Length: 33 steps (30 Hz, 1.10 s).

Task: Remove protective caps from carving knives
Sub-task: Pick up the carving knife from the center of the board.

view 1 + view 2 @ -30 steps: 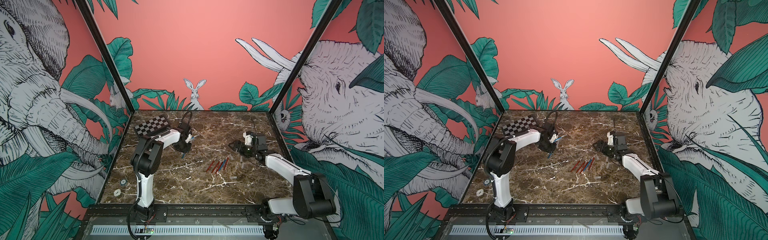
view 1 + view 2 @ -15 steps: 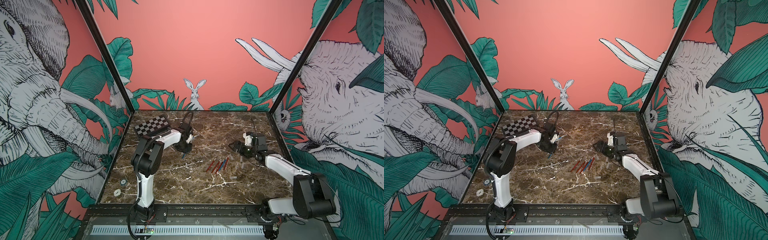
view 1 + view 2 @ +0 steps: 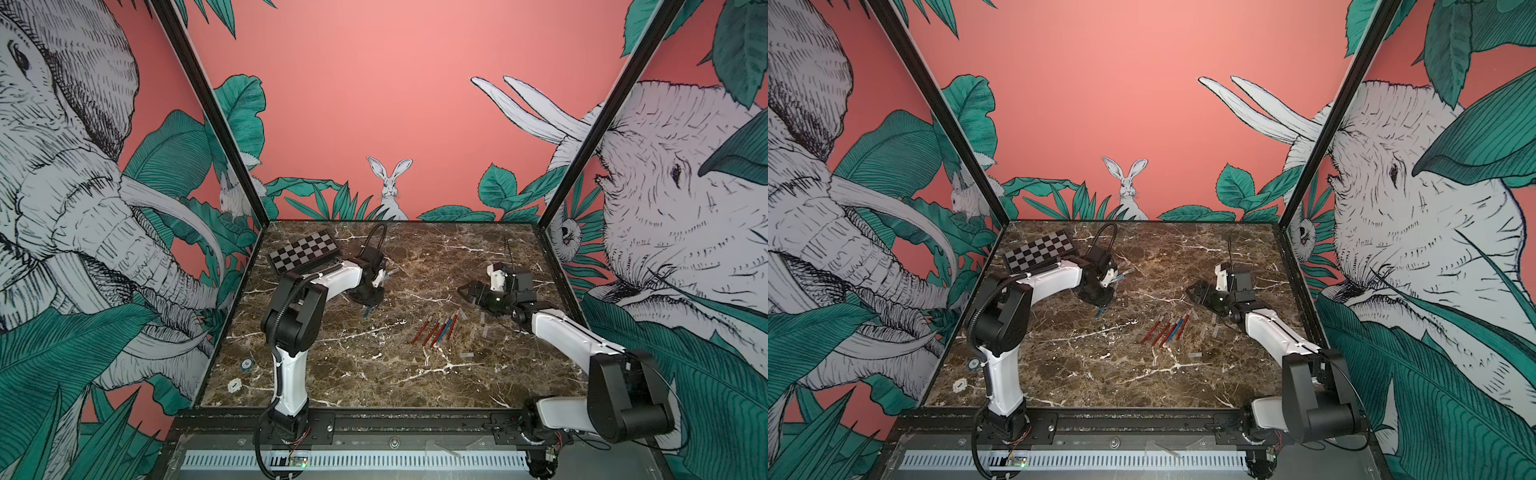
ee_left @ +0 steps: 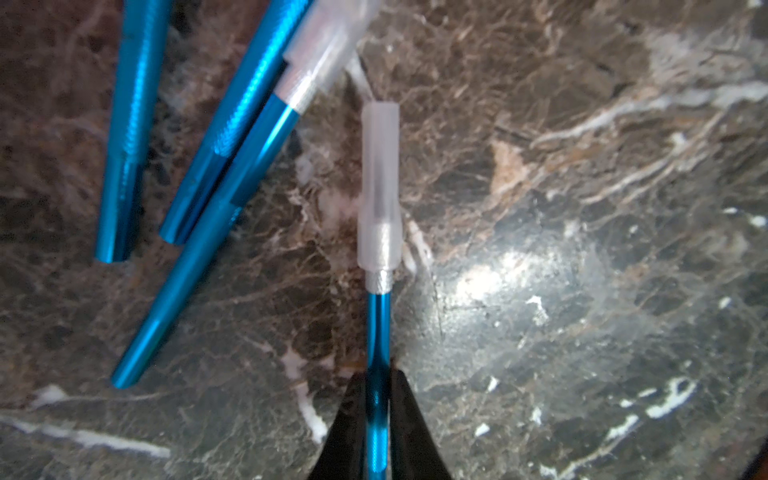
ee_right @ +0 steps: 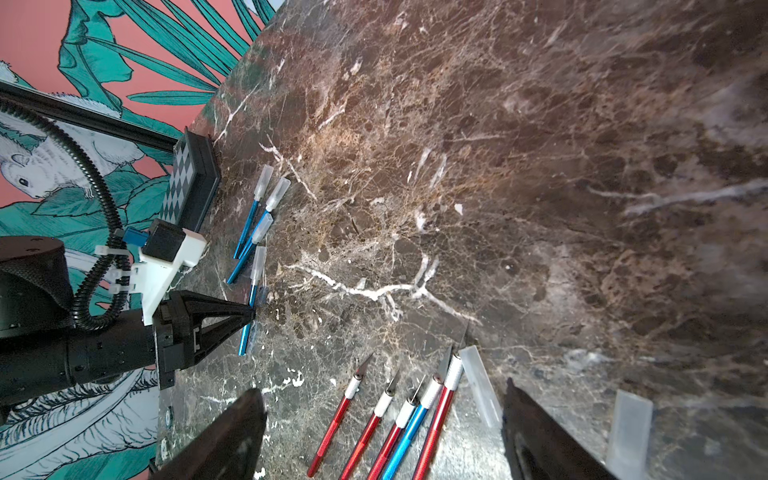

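My left gripper (image 4: 378,374) is shut on the handle of a blue carving knife (image 4: 379,328), which still wears its clear protective cap (image 4: 380,187). It holds the knife low over the marble, as a top view shows for the left gripper (image 3: 371,300). Three more capped blue knives (image 5: 253,216) lie beside it. My right gripper (image 5: 382,415) stands open with nothing between its fingers. It hovers over a row of several uncapped knives (image 3: 436,330), most of them red and one blue. Loose caps (image 5: 480,386) lie by that row.
A checkered black-and-silver board (image 3: 303,251) lies at the back left, close behind the left arm. Two small round discs (image 3: 246,364) sit near the front left edge. More loose caps (image 3: 466,355) lie scattered right of the knife row.
The left gripper has shifted slightly among the blue knives and closed tighter on one handle. The right arm has shifted slightly.
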Motion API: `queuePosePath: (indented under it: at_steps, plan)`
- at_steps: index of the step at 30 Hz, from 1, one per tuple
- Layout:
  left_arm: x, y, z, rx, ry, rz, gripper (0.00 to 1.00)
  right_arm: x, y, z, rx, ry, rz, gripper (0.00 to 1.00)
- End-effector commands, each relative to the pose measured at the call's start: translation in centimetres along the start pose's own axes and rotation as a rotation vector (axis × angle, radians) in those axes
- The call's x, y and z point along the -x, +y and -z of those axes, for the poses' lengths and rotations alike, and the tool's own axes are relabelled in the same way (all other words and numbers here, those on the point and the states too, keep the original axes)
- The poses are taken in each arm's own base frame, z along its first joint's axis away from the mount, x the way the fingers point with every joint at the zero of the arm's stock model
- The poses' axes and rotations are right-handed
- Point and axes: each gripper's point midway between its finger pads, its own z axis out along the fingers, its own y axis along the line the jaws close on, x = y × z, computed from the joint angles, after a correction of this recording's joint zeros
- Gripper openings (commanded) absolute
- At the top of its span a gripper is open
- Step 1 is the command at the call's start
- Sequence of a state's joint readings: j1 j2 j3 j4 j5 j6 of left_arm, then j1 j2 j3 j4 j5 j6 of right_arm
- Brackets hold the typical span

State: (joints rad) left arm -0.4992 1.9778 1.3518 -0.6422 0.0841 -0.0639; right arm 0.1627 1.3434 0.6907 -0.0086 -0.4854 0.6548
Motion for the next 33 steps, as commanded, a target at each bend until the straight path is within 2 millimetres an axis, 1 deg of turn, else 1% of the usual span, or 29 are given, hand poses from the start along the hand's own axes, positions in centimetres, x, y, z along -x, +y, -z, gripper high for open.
queuePosePath:
  at_steps: [1, 5, 8, 11, 18, 26, 29, 33]
  plan:
    - [-1.7, -0.9, -0.6, -0.019, 0.057, -0.006, 0.15, 0.5, 0.1, 0.5, -0.001, -0.031, 0.009, 0.86]
    - [-1.0, -1.2, 0.8, -0.026, 0.029, -0.018, 0.14, 0.8, 0.3, 0.8, -0.009, -0.036, 0.015, 0.86]
    - [-0.6, -1.7, 1.7, -0.048, 0.013, -0.022, 0.14, 0.8, 0.6, 1.3, -0.004, -0.038, 0.018, 0.86]
    - [-0.2, -2.3, 2.5, -0.062, -0.004, -0.033, 0.14, 0.9, 0.5, 1.8, -0.019, -0.050, 0.028, 0.86]
    - [0.3, -3.4, 4.6, -0.088, -0.038, -0.050, 0.14, 0.5, 0.5, 1.8, -0.008, -0.049, 0.020, 0.86]
    - [0.8, -4.9, 6.6, -0.144, -0.087, -0.054, 0.14, 0.3, 0.7, 1.2, 0.017, -0.034, 0.009, 0.86]
    - [1.0, -5.6, 7.1, -0.169, -0.100, -0.048, 0.14, 0.4, 1.1, 0.8, 0.034, -0.028, 0.010, 0.84]
    - [1.2, -7.1, 7.5, -0.215, -0.121, -0.053, 0.14, 0.1, 1.7, -0.1, 0.056, -0.011, 0.008, 0.82]
